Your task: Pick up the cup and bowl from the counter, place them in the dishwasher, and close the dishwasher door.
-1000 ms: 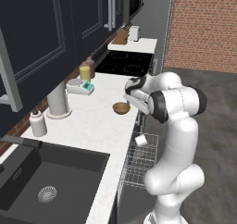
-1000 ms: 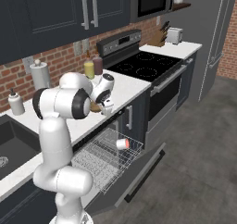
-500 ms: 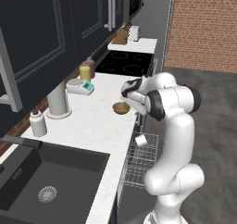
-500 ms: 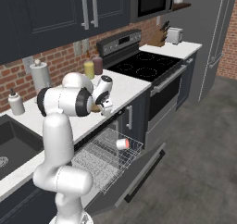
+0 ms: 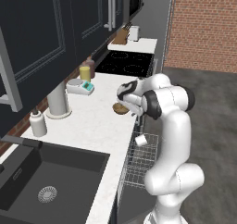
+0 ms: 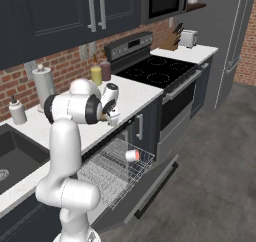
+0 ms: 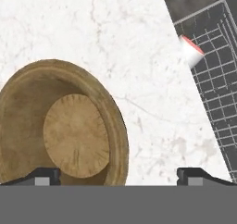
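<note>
The tan wooden bowl [image 7: 65, 135] sits on the white counter [image 7: 115, 42] near its front edge, also visible as the bowl [image 5: 119, 108]. My gripper [image 7: 119, 177] hangs open just above it, the bowl's right rim lying between the two fingertips, nothing held. From the sides the gripper [image 5: 128, 106] [image 6: 112, 118] points down at the counter edge. The white cup [image 7: 191, 51] with its red inside lies on its side in the dishwasher's pulled-out wire rack [image 5: 139, 165]; the cup [image 6: 132, 156] rests above the lowered dishwasher door [image 6: 145, 198].
A yellow tumbler [image 5: 84, 73], a paper towel roll [image 5: 57, 98] and a white pump bottle [image 5: 38, 123] stand along the wall. The black sink [image 5: 46, 181] lies left of the bowl, the cooktop [image 5: 125, 63] beyond it. The open door juts into the floor space.
The arm has edged a little toward the counter, bringing the hand closer over the bowl. The jaws stay open; bowl and cup have not moved.
</note>
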Robot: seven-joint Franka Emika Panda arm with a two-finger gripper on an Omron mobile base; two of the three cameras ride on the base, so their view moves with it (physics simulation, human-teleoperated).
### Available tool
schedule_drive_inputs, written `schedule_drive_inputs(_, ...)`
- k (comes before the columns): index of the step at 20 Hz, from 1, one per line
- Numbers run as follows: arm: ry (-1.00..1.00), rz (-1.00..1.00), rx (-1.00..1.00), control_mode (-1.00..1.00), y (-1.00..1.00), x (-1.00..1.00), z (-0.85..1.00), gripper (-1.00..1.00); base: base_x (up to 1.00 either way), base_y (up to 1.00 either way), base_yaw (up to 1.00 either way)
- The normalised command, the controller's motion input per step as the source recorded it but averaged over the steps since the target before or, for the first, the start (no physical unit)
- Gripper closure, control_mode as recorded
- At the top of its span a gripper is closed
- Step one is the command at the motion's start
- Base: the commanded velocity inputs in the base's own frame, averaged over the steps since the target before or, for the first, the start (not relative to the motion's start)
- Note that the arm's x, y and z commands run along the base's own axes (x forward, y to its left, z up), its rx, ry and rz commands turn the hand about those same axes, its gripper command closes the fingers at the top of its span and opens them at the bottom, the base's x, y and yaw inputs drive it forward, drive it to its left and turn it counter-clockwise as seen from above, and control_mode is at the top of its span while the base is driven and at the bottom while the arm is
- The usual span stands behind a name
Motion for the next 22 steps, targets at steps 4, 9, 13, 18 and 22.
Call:
schedule_drive_inputs(4,0.00,0.00,-0.03,-1.00,0.04,0.02,-0.19,-1.00,0.00,0.00,0.00)
schedule_drive_inputs(9,0.00,0.00,-0.03,-1.00,0.03,0.00,-0.18,1.00,0.00,0.00,0.00)
schedule_drive_inputs(13,0.00,0.00,-0.01,-1.00,0.00,0.00,-0.18,1.00,0.00,0.00,0.00)
schedule_drive_inputs(18,0.00,0.00,0.00,-1.00,0.00,0.00,-0.14,1.00,0.00,0.00,0.00)
schedule_drive_inputs(22,0.00,0.00,0.00,-1.00,0.00,-0.07,-0.04,1.00,0.00,0.00,0.00)
